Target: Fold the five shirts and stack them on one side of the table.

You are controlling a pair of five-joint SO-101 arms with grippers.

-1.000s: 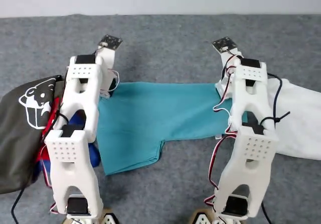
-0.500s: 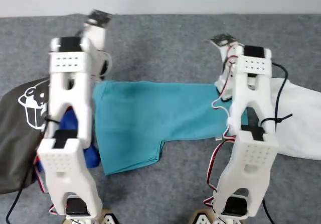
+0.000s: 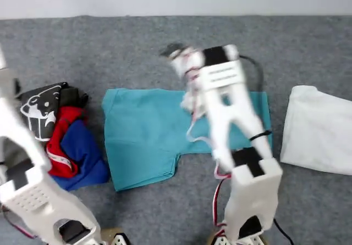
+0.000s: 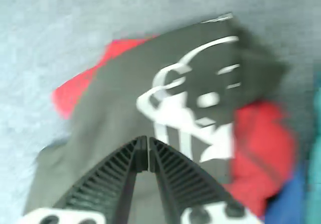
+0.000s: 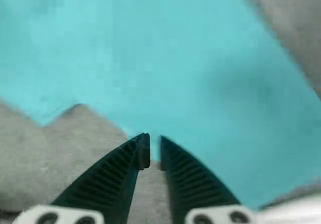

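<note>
A teal shirt point(image 3: 143, 129) lies flat mid-counter point(image 3: 165, 47), its long axis running left to right and its left part reaching nearer. Bare grey strips separate it from a folded white shirt point(image 3: 319, 129) at right and a heap of dark point(image 3: 41, 110), red point(image 3: 61, 138) and blue point(image 3: 82, 160) shirts at left. The far counter is open. The right gripper point(image 5: 154, 151), barely parted, hangs over the teal shirt's edge. The left gripper point(image 4: 148, 151), jaws together and empty, hangs over the dark shirt.
</note>
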